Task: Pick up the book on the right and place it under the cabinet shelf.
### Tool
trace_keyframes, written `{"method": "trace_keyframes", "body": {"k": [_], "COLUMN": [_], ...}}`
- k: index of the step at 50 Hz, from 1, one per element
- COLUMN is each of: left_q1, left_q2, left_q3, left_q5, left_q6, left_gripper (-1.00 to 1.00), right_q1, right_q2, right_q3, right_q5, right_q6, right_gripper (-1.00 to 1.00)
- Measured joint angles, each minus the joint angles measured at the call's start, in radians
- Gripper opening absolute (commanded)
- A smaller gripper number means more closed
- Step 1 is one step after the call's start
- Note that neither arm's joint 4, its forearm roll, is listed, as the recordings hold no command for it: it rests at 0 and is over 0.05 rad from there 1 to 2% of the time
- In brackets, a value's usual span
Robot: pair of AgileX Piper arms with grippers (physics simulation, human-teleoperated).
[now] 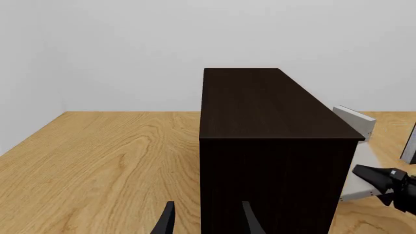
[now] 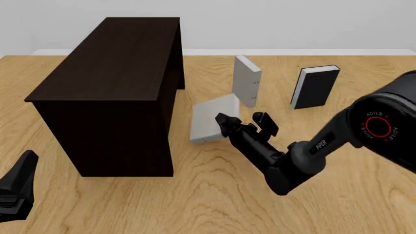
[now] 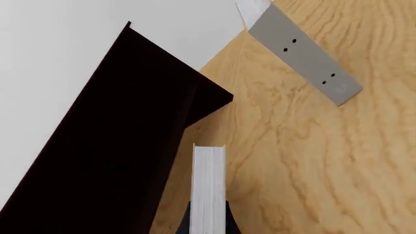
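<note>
The light grey book (image 2: 209, 119) is clamped in my right gripper (image 2: 242, 122), tilted, low over the table just right of the dark brown cabinet (image 2: 110, 73). In the right wrist view its white page edges (image 3: 209, 183) stand between the fingers, next to the cabinet (image 3: 110, 146). The left wrist view shows the book (image 1: 359, 168) and the right gripper (image 1: 390, 183) beside the cabinet (image 1: 266, 146). My left gripper (image 1: 208, 223) is open and empty, facing the cabinet's end wall; in the front view it (image 2: 16, 192) is at the near left.
A second grey book (image 2: 247, 80) stands upright behind the held one; it also shows in the right wrist view (image 3: 305, 61) and the left wrist view (image 1: 356, 119). A black book (image 2: 315, 87) stands farther right. The wooden table (image 2: 215, 195) ends at a white wall.
</note>
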Motion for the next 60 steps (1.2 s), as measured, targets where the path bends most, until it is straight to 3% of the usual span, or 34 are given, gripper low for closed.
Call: {"method": "trace_keyframes", "body": {"k": [21, 22, 31, 39, 46, 57, 60], "left_q1": [0.0, 0.0, 0.0, 0.0, 0.0, 0.0, 0.0], "left_q2": [0.0, 0.0, 0.0, 0.0, 0.0, 0.0, 0.0], "left_q3": [0.0, 0.0, 0.0, 0.0, 0.0, 0.0, 0.0], "left_q5": [0.0, 0.0, 0.0, 0.0, 0.0, 0.0, 0.0], "left_q6": [0.0, 0.0, 0.0, 0.0, 0.0, 0.0, 0.0], "left_gripper": [1.0, 1.0, 1.0, 1.0, 1.0, 1.0, 1.0], "right_q1": [-0.023, -0.024, -0.016, -0.021, -0.03, -0.055, -0.066], "right_q2": [0.056, 0.058, 0.074, 0.071, 0.061, 0.042, 0.037], "right_q3": [-0.045, -0.046, -0.044, -0.045, -0.049, -0.058, -0.059], "right_q5": [-0.022, -0.022, -0.022, -0.012, 0.012, 0.057, 0.073], "right_q6": [0.02, 0.019, -0.036, -0.025, 0.019, 0.149, 0.157], "right_gripper": [-1.0, 1.0, 1.0, 1.0, 1.0, 1.0, 1.0]}}
